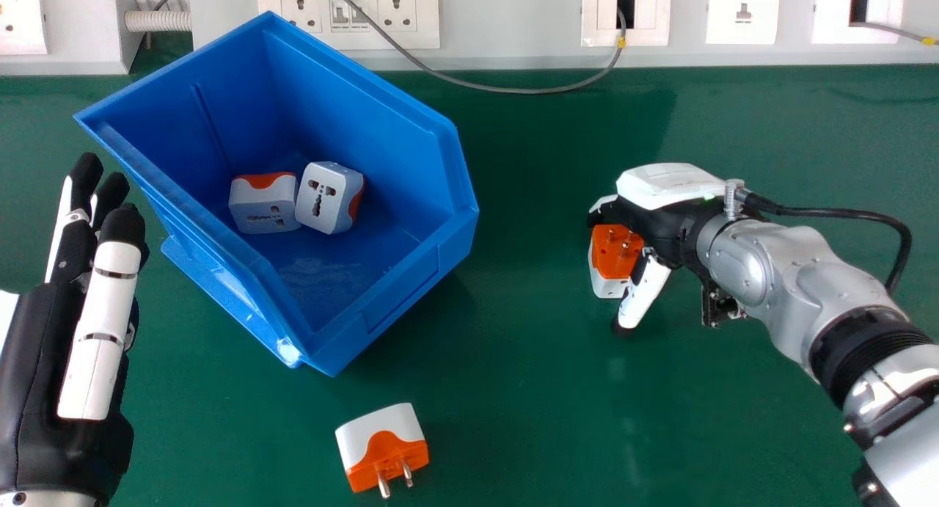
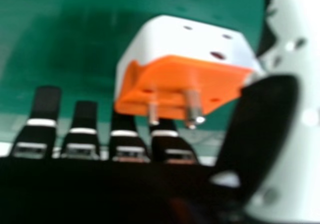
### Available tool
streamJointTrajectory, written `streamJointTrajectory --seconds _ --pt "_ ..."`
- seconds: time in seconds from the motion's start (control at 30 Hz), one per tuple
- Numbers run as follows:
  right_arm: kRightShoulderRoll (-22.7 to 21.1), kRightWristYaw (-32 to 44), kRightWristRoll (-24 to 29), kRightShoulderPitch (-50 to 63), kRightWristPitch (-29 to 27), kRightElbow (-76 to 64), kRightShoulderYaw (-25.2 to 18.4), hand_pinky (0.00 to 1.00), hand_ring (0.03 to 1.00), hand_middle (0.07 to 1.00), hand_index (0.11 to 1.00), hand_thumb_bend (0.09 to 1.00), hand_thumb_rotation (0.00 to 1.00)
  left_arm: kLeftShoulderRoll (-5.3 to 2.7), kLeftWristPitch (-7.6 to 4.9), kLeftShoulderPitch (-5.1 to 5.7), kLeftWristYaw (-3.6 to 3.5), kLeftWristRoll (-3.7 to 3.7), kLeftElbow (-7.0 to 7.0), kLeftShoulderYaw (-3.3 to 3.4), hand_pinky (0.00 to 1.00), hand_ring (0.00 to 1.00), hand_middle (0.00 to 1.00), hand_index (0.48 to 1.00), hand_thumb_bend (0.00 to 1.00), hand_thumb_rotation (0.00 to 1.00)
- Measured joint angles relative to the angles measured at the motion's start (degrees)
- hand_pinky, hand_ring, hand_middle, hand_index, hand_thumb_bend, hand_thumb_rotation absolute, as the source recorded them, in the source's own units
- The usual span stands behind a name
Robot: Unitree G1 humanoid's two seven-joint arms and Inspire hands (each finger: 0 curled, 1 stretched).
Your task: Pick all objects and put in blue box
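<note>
Green counter (image 1: pixel 528 389) lay before me | pale panel (image 1: pixel 513 23) ran along its far side, bearing white socket plates (image 1: pixel 367 41) | grey cable (image 1: pixel 506 90) sagged from a dark plate opening | ridged conduit (image 1: pixel 158 20) showed at my far left

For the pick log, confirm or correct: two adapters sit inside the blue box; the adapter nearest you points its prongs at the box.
The prongs are wrong: in the head view, the nearest adapter points them toward the robot, away from the blue box. Two adapters sit inside.
</note>
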Motion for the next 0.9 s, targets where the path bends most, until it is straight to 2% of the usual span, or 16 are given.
streamJointTrajectory --seconds 0.3,0.47,0.7,0.9 --pt "0.4 -0.4 0.0 0.0 1.7 0.1 0.0 0.75 0.864 0.868 0.822 0.742 0.17 0.0 0.34 0.11 0.06 -0.06 -0.13 0.4 1.0 1.0 1.0 1.0 0.48 0.84" --pt "0.5 -0.9 0.0 0.0 2.0 0.1 0.0 0.72 0.838 0.854 0.805 0.734 0.15 0.0 0.5 0.31 0.7 0.01 -0.95 0.41 1.0 1.0 0.99 1.0 0.48 0.85" --pt "0.8 -1.4 0.0 0.0 2.3 0.1 0.0 0.67 0.795 0.827 0.782 0.712 0.14 0.0 1.52 0.31 1.05 0.18 -2.0 0.38 1.0 1.0 0.99 1.0 0.47 0.85" --pt "1.7 -1.4 0.5 0.0 2.8 0.1 -0.1 0.65 0.772 0.808 0.774 0.703 0.14 -0.01 1.56 0.3 1.79 0.6 -2.1 0.32 1.0 1.0 0.99 1.0 0.46 0.85"
